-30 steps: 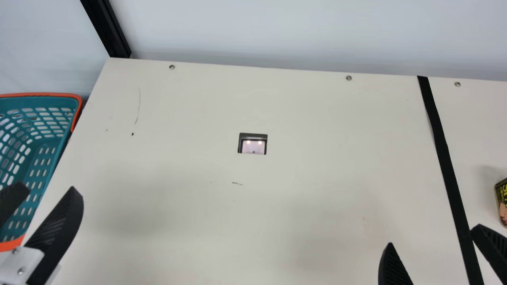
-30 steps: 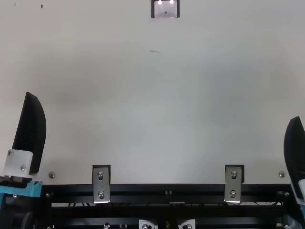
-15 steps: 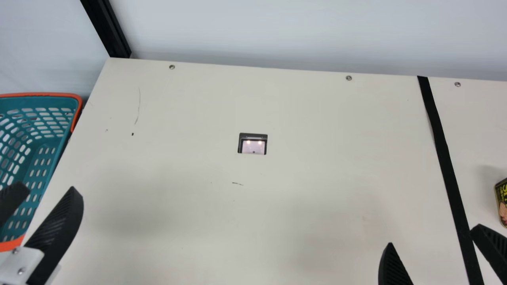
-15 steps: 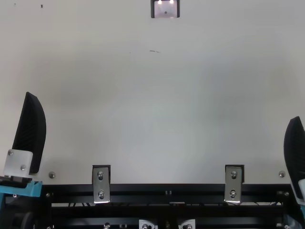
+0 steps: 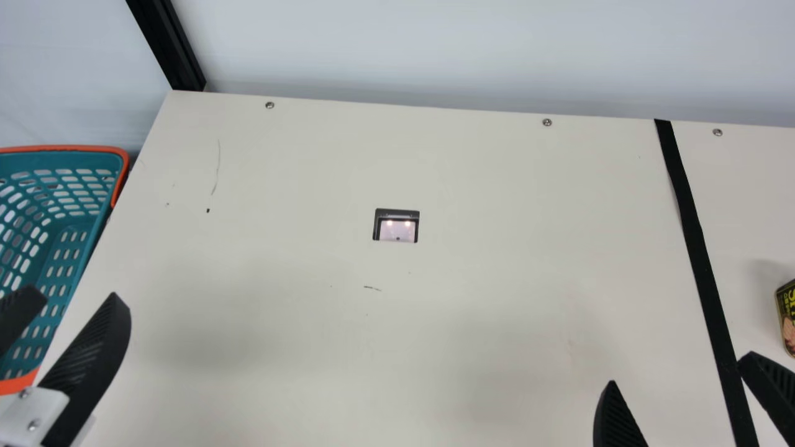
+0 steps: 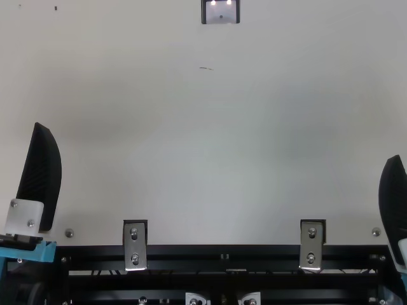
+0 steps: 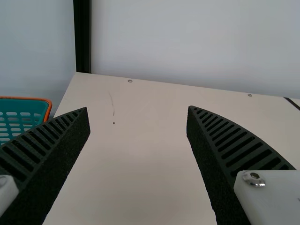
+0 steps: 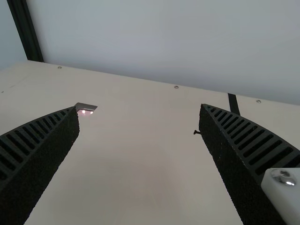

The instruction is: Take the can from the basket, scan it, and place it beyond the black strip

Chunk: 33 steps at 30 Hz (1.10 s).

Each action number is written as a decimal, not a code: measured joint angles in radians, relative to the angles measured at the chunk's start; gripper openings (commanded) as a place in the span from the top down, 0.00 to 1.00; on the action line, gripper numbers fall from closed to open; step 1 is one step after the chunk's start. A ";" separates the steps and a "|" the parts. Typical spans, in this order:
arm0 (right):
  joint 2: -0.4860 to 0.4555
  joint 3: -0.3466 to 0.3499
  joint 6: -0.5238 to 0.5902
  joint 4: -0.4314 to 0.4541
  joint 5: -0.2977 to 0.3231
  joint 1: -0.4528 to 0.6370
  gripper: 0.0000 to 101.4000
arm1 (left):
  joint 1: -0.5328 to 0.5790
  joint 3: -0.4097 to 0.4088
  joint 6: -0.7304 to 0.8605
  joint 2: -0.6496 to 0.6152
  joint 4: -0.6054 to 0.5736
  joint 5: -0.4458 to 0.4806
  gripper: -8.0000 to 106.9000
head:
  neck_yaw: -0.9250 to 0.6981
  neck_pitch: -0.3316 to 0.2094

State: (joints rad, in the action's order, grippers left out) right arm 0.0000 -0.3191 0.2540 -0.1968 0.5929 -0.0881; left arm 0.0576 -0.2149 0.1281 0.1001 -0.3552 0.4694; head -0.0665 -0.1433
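Since the dark, yellow-printed metal can (image 5: 787, 316) is set beyond the long black strip (image 5: 694, 230), placement is judged complete; the jaws of left gripper (image 7: 138, 108) and right gripper (image 8: 138, 106) are held wide and empty, presumably because no further grasp is needed.

I see the cream table (image 5: 497, 248) with its inset scanner (image 5: 397, 231), the black strip (image 5: 695, 242) farther right, and the can (image 5: 788, 320) right of that.

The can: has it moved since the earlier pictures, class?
No. In the main view, the can keeps its place to the right of the black strip.
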 measured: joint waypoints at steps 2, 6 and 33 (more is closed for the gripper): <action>0.000 0.000 0.000 0.000 0.000 0.000 0.00 | 0.000 0.000 0.000 0.000 0.000 0.000 0.15 | 0.000 0.000; 0.000 0.000 0.000 0.000 0.000 0.000 0.00 | 0.000 0.000 0.000 0.000 0.000 0.000 0.15 | 0.000 0.000; 0.000 0.000 0.000 0.000 0.000 0.000 0.00 | 0.000 0.000 0.000 0.000 0.000 0.000 0.15 | 0.000 0.000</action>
State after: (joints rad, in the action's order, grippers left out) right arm 0.0000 -0.3191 0.2540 -0.1968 0.5929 -0.0881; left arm 0.0576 -0.2149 0.1281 0.1001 -0.3552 0.4694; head -0.0665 -0.1433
